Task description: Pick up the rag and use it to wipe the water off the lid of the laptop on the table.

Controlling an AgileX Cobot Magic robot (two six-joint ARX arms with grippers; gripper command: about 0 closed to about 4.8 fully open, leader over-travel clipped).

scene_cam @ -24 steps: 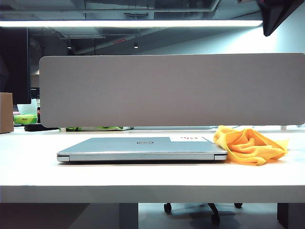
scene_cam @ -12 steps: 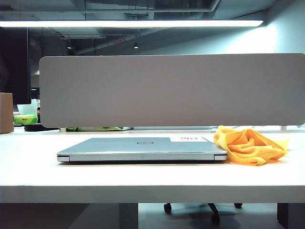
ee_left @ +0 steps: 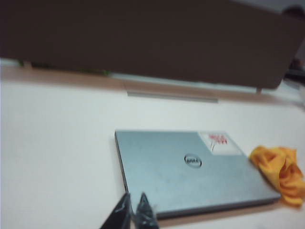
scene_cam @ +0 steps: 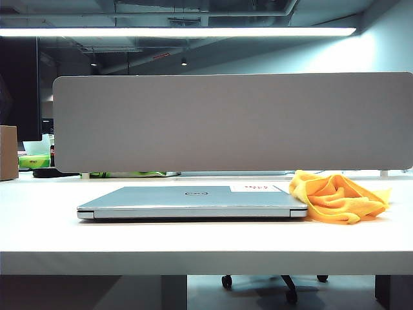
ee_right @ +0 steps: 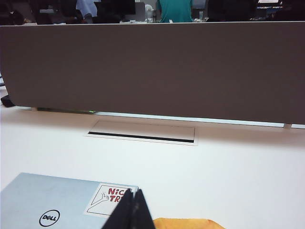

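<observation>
The closed silver-grey laptop (scene_cam: 193,201) lies flat on the white table (scene_cam: 193,248), its lid (scene_cam: 161,193) facing up with a dark oval logo and a white sticker (scene_cam: 255,188). I cannot make out any water on the lid. The crumpled orange-yellow rag (scene_cam: 339,197) rests on the table against the laptop's right end. Neither gripper shows in the exterior view. My left gripper (ee_left: 135,202) is shut and empty, raised over the laptop's (ee_left: 190,171) near corner, far from the rag (ee_left: 281,171). My right gripper (ee_right: 134,194) is shut and empty, raised above the sticker (ee_right: 106,198) and the rag's (ee_right: 188,223) edge.
A grey rounded-corner divider panel (scene_cam: 232,123) stands along the back of the table. A cable slot (ee_right: 143,132) sits in the tabletop in front of it. A cardboard box (scene_cam: 8,152) stands at the far left. An office chair's base (scene_cam: 271,283) shows under the table.
A dark part of an arm at the exterior view's top right corner has gone out of frame. The laptop and the rag have not moved.
</observation>
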